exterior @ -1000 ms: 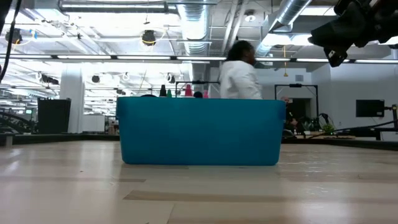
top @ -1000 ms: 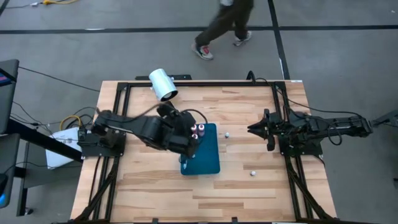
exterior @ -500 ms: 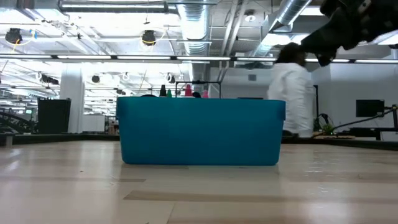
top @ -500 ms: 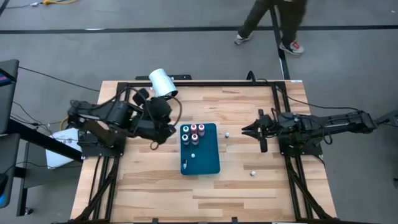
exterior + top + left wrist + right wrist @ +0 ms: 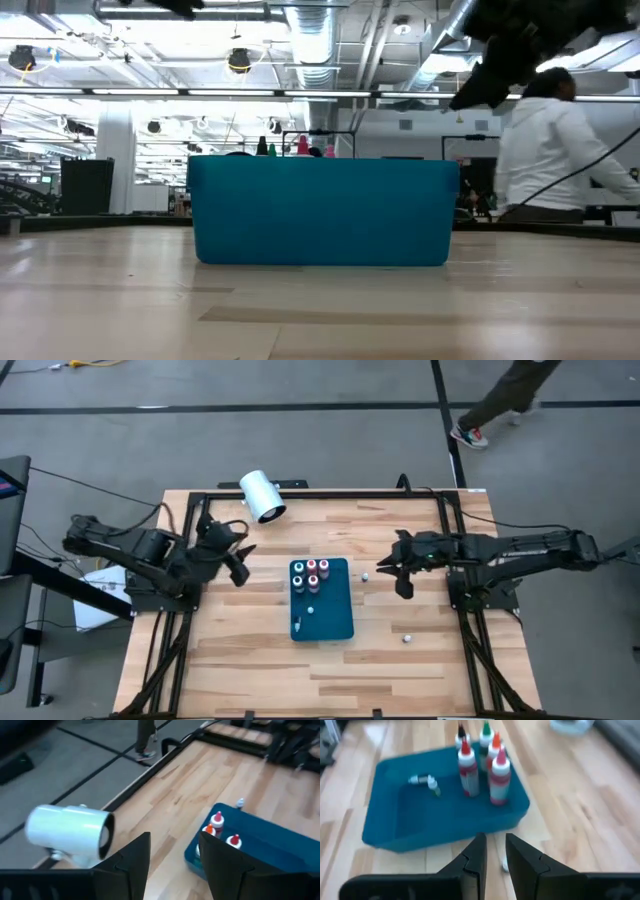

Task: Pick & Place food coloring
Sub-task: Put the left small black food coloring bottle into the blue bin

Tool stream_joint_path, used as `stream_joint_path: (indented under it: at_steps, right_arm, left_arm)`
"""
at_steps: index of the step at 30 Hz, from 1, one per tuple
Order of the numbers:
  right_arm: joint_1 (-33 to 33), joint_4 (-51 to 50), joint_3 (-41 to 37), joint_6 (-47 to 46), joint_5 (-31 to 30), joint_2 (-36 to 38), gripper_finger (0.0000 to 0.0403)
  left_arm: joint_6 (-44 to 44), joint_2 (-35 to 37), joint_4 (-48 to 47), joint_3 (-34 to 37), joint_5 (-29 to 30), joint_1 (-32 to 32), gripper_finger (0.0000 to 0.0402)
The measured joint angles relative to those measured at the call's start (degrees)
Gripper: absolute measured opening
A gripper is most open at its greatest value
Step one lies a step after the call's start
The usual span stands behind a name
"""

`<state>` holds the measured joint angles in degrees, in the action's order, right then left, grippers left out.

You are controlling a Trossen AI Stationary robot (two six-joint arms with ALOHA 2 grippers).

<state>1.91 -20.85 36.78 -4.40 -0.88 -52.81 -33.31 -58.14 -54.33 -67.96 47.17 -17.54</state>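
Several tiny food coloring bottles [image 5: 311, 573] with red and green tops stand on their bases at the far end of the blue tray [image 5: 335, 622]. One more [image 5: 425, 781] lies on its side on the tray floor. Another small pale bottle [image 5: 366, 574] lies on the wood just right of the tray, and one [image 5: 407, 637] lies nearer the near edge. My right gripper [image 5: 395, 568] is nearly closed, hovering right of the tray; the loose bottle [image 5: 504, 865] shows just beyond its fingers [image 5: 495, 840]. My left gripper [image 5: 238, 562] is open, left of the tray [image 5: 250, 845].
A large white cylinder [image 5: 262, 496] lies on its side at the table's far left corner, also in the left wrist view [image 5: 70, 830]. A person [image 5: 560, 150] walks on the floor beyond the far edge. Bare wood lies on the near half of the table [image 5: 250, 670].
My left arm has drawn back from above the tray's bottles toward the table's left edge. My right arm has reached left, toward the tray and the loose bottle beside it. The person has walked from left to right behind the table.
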Motion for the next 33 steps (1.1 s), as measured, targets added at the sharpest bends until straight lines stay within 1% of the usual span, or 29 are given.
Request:
stream_joint_path:
  at_steps: [5,8,12,17,20,28,33]
  right_arm:
    - [3.00,-3.24,4.50,1.80,6.80,-6.90,0.0060]
    - [4.54,-5.21,7.23,1.99,8.10,-10.74,0.0060]
    - [6.03,-8.27,10.89,3.44,10.96,-16.12,0.0060]
    - [6.56,-12.95,14.76,3.60,12.88,-23.09,0.0068]
    - [6.56,-14.75,16.73,3.82,12.93,-26.87,0.0090]
    - [6.85,-17.22,21.20,4.87,12.11,-35.33,0.0177]
    - [7.33,-20.53,23.34,4.94,11.06,-39.20,0.0208]
  left_arm:
    - [4.30,10.57,11.20,12.98,-3.59,-0.01,0.0160]
    - [6.34,16.07,16.08,18.99,-4.94,-0.02,0.0160]
    - [7.20,22.10,19.16,25.24,-6.69,0.02,0.0160]
    - [6.02,27.97,19.27,30.77,-7.45,0.02,0.0160]
    - [5.21,30.84,19.35,33.41,-7.45,0.02,0.0160]
    - [5.20,36.98,19.03,38.75,-7.42,0.02,0.0160]
    - [5.17,40.56,19.08,41.29,-7.30,0.02,0.0160]
